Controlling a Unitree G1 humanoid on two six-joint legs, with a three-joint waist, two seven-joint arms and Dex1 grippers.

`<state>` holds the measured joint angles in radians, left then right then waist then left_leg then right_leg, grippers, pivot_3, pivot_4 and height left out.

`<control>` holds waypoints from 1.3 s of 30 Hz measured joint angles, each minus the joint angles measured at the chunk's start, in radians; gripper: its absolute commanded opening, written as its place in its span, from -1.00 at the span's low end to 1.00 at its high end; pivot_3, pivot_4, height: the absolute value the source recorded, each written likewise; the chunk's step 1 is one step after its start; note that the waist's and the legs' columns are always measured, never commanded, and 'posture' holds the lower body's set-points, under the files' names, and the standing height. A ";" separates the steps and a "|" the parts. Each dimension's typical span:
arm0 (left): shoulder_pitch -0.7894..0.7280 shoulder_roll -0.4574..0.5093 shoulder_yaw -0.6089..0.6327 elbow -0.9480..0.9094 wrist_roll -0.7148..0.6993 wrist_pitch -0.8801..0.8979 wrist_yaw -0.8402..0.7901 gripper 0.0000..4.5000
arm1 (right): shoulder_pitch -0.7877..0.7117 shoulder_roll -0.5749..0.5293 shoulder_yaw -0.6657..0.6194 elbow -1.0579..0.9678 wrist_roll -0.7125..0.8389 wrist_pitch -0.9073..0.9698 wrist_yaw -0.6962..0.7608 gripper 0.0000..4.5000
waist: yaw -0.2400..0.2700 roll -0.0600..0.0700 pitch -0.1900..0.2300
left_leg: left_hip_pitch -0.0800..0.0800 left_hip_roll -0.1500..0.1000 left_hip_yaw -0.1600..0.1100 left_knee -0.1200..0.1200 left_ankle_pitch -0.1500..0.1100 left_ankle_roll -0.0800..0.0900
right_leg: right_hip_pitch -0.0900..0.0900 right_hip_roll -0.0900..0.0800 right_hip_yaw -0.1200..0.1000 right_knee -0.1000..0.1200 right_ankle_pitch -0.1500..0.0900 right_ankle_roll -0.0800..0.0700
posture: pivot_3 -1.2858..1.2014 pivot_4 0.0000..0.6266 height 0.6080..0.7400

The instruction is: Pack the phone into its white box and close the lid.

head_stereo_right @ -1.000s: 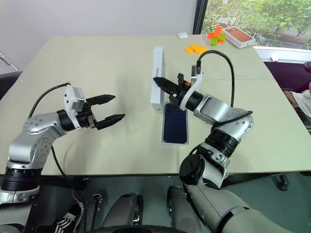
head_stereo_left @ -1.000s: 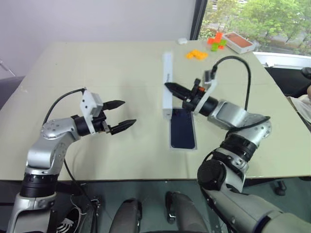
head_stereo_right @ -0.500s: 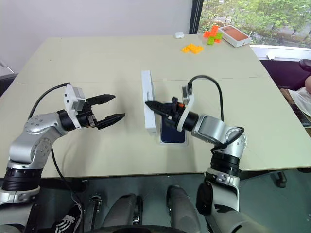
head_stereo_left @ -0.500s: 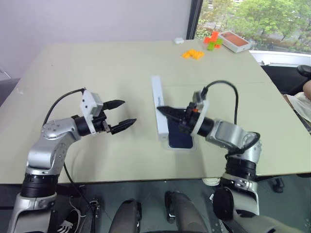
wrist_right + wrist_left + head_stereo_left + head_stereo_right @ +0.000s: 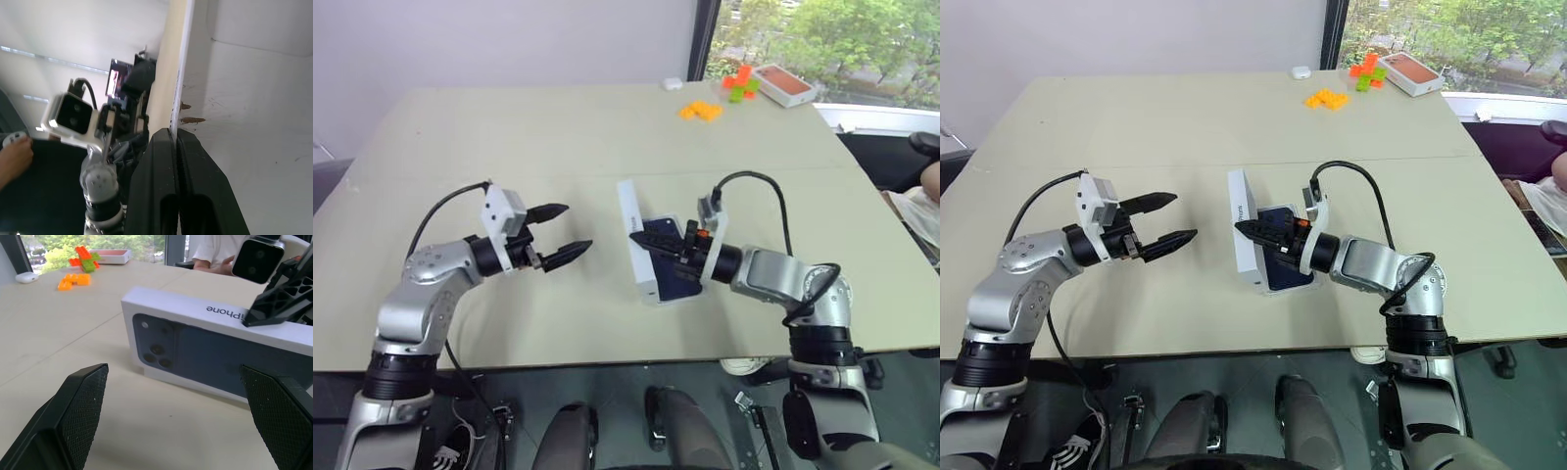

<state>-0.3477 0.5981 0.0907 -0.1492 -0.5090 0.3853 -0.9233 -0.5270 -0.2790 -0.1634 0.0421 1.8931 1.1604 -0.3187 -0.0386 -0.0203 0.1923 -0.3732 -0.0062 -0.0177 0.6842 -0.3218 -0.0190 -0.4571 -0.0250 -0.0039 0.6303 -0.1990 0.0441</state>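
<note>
The lid (image 5: 629, 230) is white with a phone picture on its outer face (image 5: 195, 352). It stands tilted on one long edge at mid-table, leaning over the white box (image 5: 651, 295). The dark navy phone (image 5: 674, 277) lies in that box, partly hidden by the lid and the gripper. My right gripper (image 5: 636, 236) is shut on the lid's upper wall, and its fingers (image 5: 164, 186) pinch the thin edge. My left gripper (image 5: 574, 227) hovers open to the lid's left, apart from it, with fingers (image 5: 80, 404) spread wide toward the printed face.
At the table's far right lie an orange-topped box (image 5: 786, 84), orange blocks (image 5: 703, 111), green and orange bricks (image 5: 742, 83) and a small white case (image 5: 674, 84). A person sits beyond the table's right edge (image 5: 930, 181). The near table edge runs just below both arms.
My right gripper has come down and back toward me with the lid, which now leans lower over the phone. The left gripper has stayed where it was. The camera view has shifted.
</note>
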 measured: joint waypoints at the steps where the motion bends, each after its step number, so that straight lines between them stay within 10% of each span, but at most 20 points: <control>1: 0.000 0.000 0.000 0.000 0.000 0.000 0.000 1.00 | -0.001 0.015 -0.001 -0.001 0.012 -0.016 -0.011 -0.97 | 0.000 0.000 0.000 | 0.000 0.000 0.000 0.000 0.000 0.000 | 0.000 0.000 0.000 0.000 0.000 0.000 | 0.03 -0.52 1.00; 31: 0.042 -0.071 -0.052 -0.016 0.008 0.005 0.045 1.00 | 0.043 -0.096 0.103 0.023 0.019 -0.015 0.060 -0.97 | 0.008 0.000 0.000 | 0.000 0.001 0.000 0.000 0.000 0.000 | 0.000 0.000 0.000 0.000 0.000 0.000 | 0.03 -0.52 1.00; 39: 0.053 -0.096 -0.073 -0.014 0.008 0.023 0.060 -0.45 | 0.043 -0.096 0.103 0.032 0.015 -0.021 0.063 -1.00 | 0.021 0.000 0.000 | 0.001 0.001 0.000 0.000 0.000 0.000 | 0.000 0.001 0.000 0.001 0.000 0.000 | 0.03 -0.52 1.00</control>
<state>-0.2946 0.5016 0.0175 -0.1635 -0.5008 0.4081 -0.8628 -0.4840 -0.3750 -0.0600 0.0737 1.9085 1.1389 -0.2562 -0.0174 -0.0203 0.1923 -0.3726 -0.0055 -0.0174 0.6846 -0.3218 -0.0189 -0.4570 -0.0241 -0.0037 0.6309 -0.1990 0.0439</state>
